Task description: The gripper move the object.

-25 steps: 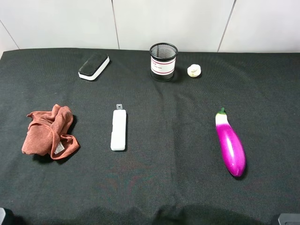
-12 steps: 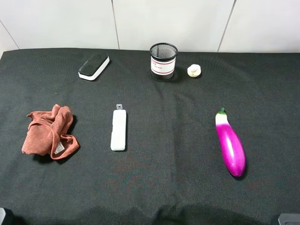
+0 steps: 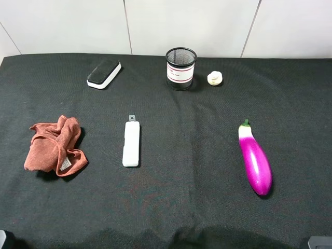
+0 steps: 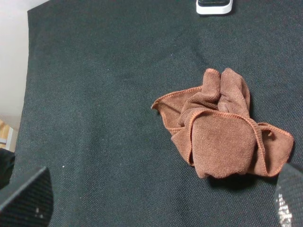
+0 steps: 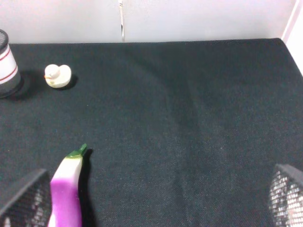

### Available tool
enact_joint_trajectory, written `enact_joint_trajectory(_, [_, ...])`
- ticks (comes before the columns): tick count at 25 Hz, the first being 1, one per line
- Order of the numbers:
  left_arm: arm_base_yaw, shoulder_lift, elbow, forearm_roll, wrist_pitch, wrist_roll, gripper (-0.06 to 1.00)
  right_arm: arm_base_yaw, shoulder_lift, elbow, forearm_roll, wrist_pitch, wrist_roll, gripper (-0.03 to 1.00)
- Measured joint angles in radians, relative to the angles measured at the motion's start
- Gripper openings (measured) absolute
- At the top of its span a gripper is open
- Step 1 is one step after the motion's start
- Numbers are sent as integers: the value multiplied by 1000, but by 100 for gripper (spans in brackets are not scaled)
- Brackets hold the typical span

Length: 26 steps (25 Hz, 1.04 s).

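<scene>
The object (image 3: 215, 78) is a small cream-white bulb resting on the black table near its far edge, just right of a mesh cup; the right wrist view shows the object (image 5: 57, 75) well ahead of the fingers. My right gripper (image 5: 156, 198) is open with nothing between its fingers, hovering near the table's front right by the eggplant's stem end. My left gripper (image 4: 158, 201) is also open and empty, above the front left of the table beside a brown cloth. Neither gripper touches anything.
A black mesh cup (image 3: 181, 68) stands beside the bulb. A purple eggplant (image 3: 254, 158) lies at the right, a long white bar (image 3: 132, 143) in the middle, a crumpled brown cloth (image 3: 55, 146) at the left, and a black-and-white eraser (image 3: 104, 73) at the back left.
</scene>
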<state>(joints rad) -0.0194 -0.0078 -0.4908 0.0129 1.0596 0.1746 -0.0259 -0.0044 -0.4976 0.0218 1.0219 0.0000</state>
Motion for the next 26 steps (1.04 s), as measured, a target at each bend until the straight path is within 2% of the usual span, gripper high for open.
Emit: enact_joint_trajectory(26, [0, 0, 0, 0, 0, 0, 99, 0, 0, 0, -3, 0, 0, 69])
